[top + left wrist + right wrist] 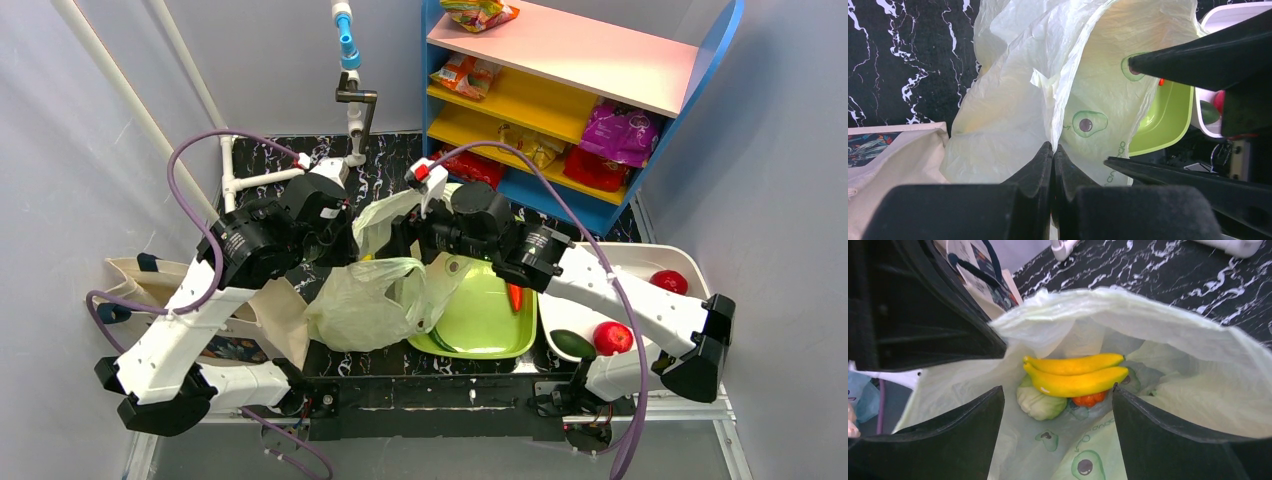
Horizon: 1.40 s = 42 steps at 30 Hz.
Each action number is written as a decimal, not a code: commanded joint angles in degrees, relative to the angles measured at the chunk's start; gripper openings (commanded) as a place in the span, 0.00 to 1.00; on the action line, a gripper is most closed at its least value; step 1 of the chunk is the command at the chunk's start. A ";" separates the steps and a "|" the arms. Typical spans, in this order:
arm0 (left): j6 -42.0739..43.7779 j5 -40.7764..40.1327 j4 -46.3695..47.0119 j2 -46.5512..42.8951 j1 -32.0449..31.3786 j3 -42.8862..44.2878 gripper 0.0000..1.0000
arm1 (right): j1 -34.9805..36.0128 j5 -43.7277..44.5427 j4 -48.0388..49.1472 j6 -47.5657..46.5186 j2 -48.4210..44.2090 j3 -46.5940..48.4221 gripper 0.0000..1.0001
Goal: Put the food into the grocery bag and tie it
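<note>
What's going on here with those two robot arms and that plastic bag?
The arms are packing groceries. The left end effector is shut on the rim of the pale-green grocery bag, pinching it. The right end effector stands open and empty over the bag's mouth. Inside, yellow bananas lie on top of a cabbage and a tomato. The bag is not yet tied, and more produce sits in the white tray on the right.

top external: high above the grocery bag (360, 305), looking down from afar | left wrist: hard against the bag's outer wall, facing across it | right wrist: just over the bag's mouth, looking in | shared: the bag, all three
</note>
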 commanded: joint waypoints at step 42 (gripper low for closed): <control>5.25 5.71 4.84 0.40 1.09 -2.95 0.00 | -49.65 34.08 -51.17 8.88 -14.76 -7.91 0.95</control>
